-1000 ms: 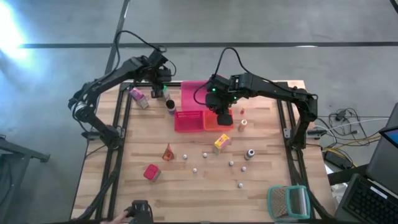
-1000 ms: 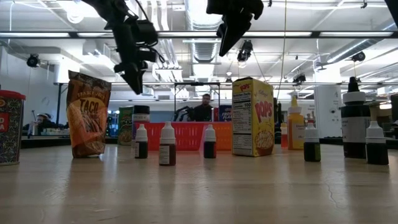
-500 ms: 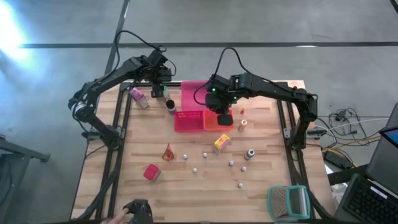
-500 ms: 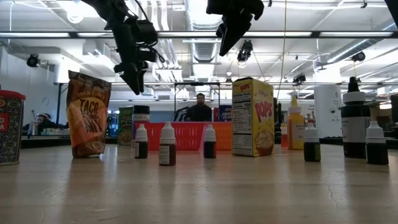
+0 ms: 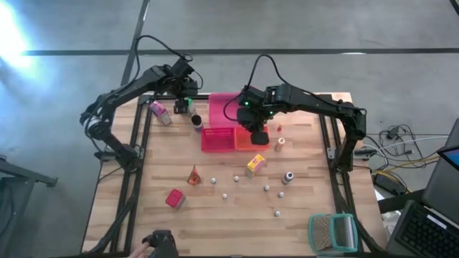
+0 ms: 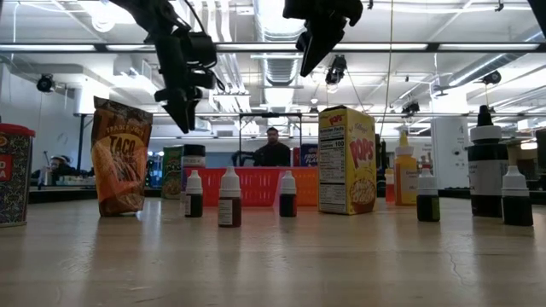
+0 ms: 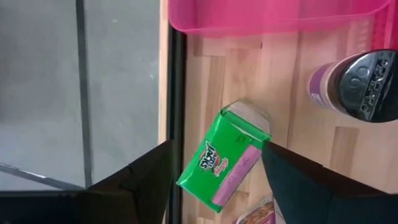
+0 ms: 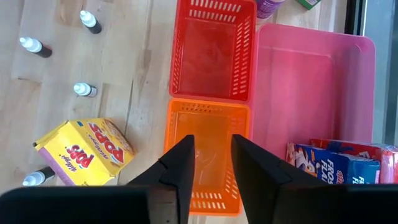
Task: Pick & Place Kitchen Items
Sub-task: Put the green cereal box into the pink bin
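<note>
Jaws of the left gripper (image 7: 214,180) stand released, straddling the green carton (image 7: 222,164) that lies tilted on the worktop (image 5: 215,215) near its far-left edge, at about 11 o'clock in the high view. Neither finger touches the carton, as far as the wrist view shows. The step in hand looks like a grasp of that carton. To do it well, the arm should drop straight, turn the wrist to match the carton's tilt, and close across its narrow faces, clear of the purple jar (image 7: 360,87) at its side. The right gripper (image 8: 211,162) hovers above the orange tray (image 8: 205,155), jaws narrowly parted and holding nothing. A blue carton (image 8: 339,163) already lies in the pink tray (image 8: 311,93).
</note>
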